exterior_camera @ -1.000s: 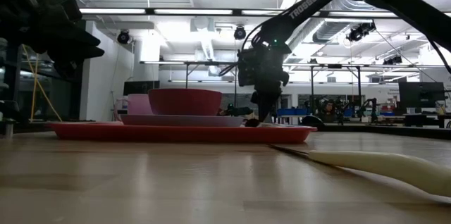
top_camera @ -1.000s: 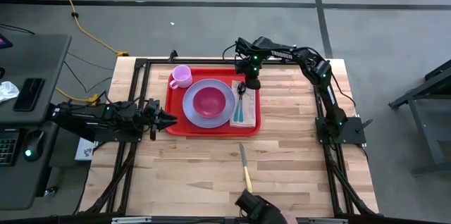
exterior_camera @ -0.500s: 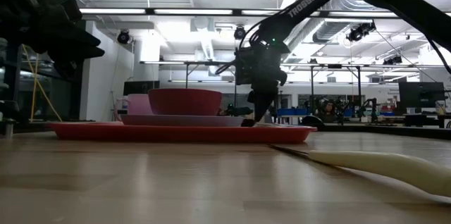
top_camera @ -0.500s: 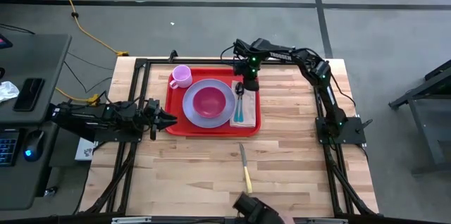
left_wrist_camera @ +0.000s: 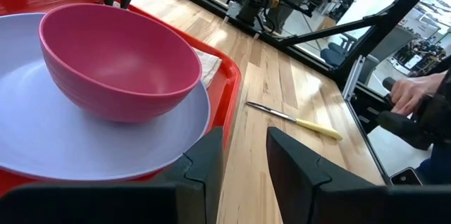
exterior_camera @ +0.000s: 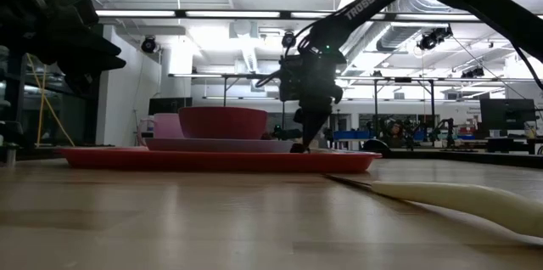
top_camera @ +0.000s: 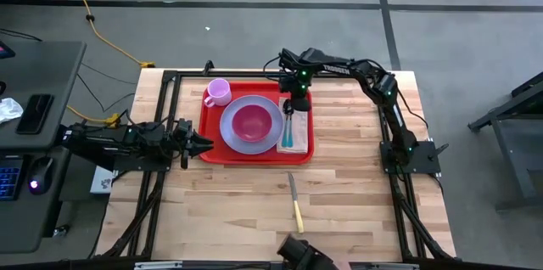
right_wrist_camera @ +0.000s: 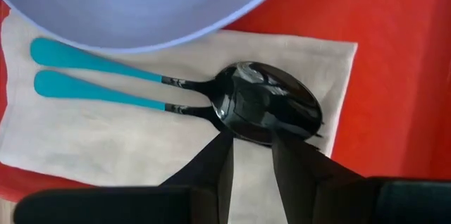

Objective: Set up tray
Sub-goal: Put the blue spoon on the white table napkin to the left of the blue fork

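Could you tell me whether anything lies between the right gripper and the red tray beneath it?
Yes. The right gripper hangs above the tray, and a white napkin with a teal-handled spoon and fork lies on the tray directly beneath its fingertips.

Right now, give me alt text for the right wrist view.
A teal-handled black spoon and fork lie with heads overlapping on a white napkin in the red tray. The right tool hovers open over the spoon's bowl, beside the lavender plate's edge.

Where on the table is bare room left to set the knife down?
Bare wood lies right of the tray, and across the front around the knife. The tray is crowded: cup, plate, bowl, napkin, utensils.
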`<state>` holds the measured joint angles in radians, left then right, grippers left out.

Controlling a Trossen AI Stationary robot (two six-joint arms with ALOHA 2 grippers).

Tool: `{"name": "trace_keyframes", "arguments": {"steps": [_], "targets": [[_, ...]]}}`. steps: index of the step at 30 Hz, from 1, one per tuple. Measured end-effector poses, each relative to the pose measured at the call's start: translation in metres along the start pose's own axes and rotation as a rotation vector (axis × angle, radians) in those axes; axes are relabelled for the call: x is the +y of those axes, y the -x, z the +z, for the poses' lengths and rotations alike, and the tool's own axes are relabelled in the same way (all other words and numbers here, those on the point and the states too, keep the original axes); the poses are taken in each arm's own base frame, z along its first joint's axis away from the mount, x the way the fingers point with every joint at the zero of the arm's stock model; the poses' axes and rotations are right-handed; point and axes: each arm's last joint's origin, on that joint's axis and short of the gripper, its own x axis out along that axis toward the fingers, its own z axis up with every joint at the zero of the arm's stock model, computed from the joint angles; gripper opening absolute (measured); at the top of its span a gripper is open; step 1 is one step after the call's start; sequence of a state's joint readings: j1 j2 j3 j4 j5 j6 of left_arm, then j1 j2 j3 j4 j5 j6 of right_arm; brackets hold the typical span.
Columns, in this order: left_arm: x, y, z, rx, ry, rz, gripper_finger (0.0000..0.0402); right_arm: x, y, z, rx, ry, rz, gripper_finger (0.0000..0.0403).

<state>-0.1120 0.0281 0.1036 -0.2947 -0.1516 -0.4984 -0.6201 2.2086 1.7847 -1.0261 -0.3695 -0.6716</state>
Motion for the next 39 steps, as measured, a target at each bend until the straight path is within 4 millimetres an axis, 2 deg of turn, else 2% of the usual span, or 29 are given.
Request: {"name": "trace_keyframes", "arguments": {"steps": [9, 20, 26, 39], "targets": [[0.000, 0.000, 0.000, 0.001, 0.000, 0.000, 0.0140, 0.001, -0.001, 0.000, 0.024, 0.007, -0.019, 0.0078], [0.000, 0.000, 0.000, 0.001, 0.000, -0.001, 0.0140, 0.003, 0.009, -0.001, 0.024, 0.000, -0.035, 0.0078], [0.000, 0.000, 0.000, 0.001, 0.000, -0.001, 0.0140, -0.003, 0.013, -0.007, 0.035, -0.020, -0.045, 0.0078], [0.000, 0.000, 0.000, 0.002, 0.000, -0.003, 0.0140, -0.006, 0.010, -0.006, 0.007, -0.014, -0.028, 0.0078]]}}
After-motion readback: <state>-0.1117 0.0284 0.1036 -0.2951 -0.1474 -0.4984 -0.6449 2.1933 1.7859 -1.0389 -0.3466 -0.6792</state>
